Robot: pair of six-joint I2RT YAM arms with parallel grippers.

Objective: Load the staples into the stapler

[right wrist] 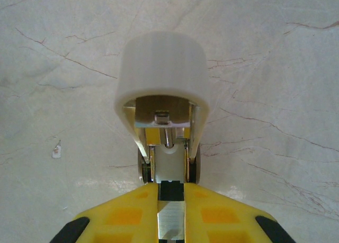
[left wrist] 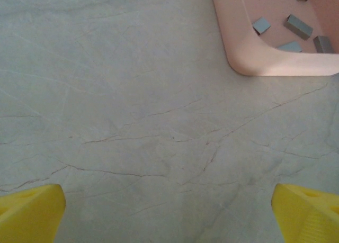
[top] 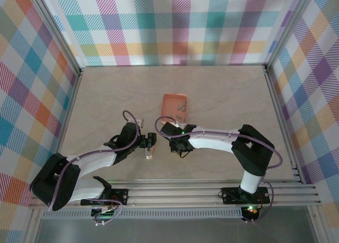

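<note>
Right claw [right wrist: 171, 196]: closed tight on the stapler [right wrist: 161, 68], with yellow fingers [right wrist: 127, 214] on either side of its metal channel.
Stapler: held over the worktop [right wrist: 275, 52], its white hood pointing to 12 o'clock in the right wrist view, with shiny metal showing beneath the hood.
Left claw [left wrist: 169, 208]: spread wide and holding nothing, with bare worktop between its yellow tips.
Staples [left wrist: 296, 26]: short grey strips lying loose inside the salmon-orange tray [left wrist: 249, 55].
Tray: at 1 o'clock in the left wrist view. From above [top: 170, 100] it lies at 12 o'clock from the right claw [top: 180, 146].
Left claw from above [top: 150, 144]: at 9 o'clock from the right claw, close by.
</note>
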